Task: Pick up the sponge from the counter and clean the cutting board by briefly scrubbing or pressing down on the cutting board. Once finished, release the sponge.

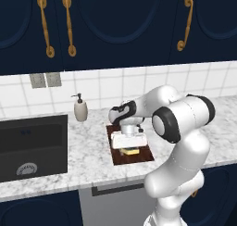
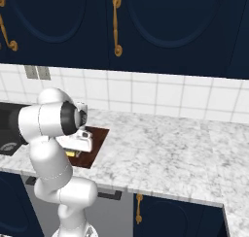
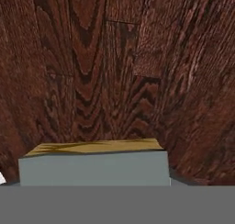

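The cutting board (image 1: 145, 155) is a dark reddish-brown wood-grain rectangle on the marbled counter (image 1: 88, 151), to the right of the sink. My gripper (image 1: 130, 147) points straight down over the board's middle, shut on the sponge (image 1: 130, 151), whose yellow layer shows just under the hand, low against the board. In the right base view the sponge (image 2: 72, 154) peeks out beneath the gripper (image 2: 74, 150) on the cutting board (image 2: 96, 138). In the hand view the sponge (image 3: 94, 165) sits close at the bottom, with the wood grain of the cutting board (image 3: 114, 58) behind it. The fingertips are hidden.
A black sink basin (image 1: 30, 144) lies left of the board, with a beige soap dispenser (image 1: 80, 109) at the tiled wall behind. Dark blue cabinets with brass handles (image 1: 69, 26) hang above. The counter (image 2: 165, 148) stretches to the right.
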Robot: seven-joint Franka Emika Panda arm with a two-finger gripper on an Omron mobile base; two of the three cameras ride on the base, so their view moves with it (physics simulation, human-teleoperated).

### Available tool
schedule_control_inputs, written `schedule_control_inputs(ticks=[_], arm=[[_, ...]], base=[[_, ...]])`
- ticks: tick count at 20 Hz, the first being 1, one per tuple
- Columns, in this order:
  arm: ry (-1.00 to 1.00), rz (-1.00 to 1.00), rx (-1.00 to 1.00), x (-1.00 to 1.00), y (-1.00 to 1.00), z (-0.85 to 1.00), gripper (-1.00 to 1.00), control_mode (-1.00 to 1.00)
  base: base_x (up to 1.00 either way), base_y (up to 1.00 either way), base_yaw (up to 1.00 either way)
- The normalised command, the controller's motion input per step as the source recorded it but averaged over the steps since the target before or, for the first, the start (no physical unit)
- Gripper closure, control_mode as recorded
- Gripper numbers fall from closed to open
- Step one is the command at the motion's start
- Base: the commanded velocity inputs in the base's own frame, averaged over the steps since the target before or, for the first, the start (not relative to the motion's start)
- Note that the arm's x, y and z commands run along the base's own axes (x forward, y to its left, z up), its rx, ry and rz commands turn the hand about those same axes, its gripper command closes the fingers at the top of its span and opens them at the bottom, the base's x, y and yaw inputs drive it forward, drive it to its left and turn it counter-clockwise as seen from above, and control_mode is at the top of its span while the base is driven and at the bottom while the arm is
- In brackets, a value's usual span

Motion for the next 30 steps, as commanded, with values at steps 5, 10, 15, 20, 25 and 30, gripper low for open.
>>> schedule_control_inputs(ticks=[5,10,15,20,25,30], arm=[[-0.01,-0.03,0.00,-0.30,-0.59,-0.14,1.00,-1.00],[-0.02,-0.02,0.00,-0.28,-0.53,-0.19,1.00,-1.00],[0.00,-0.02,0.00,0.00,-0.60,-0.11,1.00,-1.00],[0.02,-0.01,0.00,0.00,-0.23,-0.02,1.00,-1.00],[0.02,-0.03,0.00,-0.03,0.00,-0.19,1.00,-1.00],[0.00,-0.06,-0.04,0.05,0.07,-0.02,1.00,-1.00]], base=[[0.00,0.00,0.00],[0.00,0.00,0.00],[0.00,0.00,0.00],[0.00,0.00,0.00],[0.00,0.00,0.00],[0.00,0.00,0.00]])
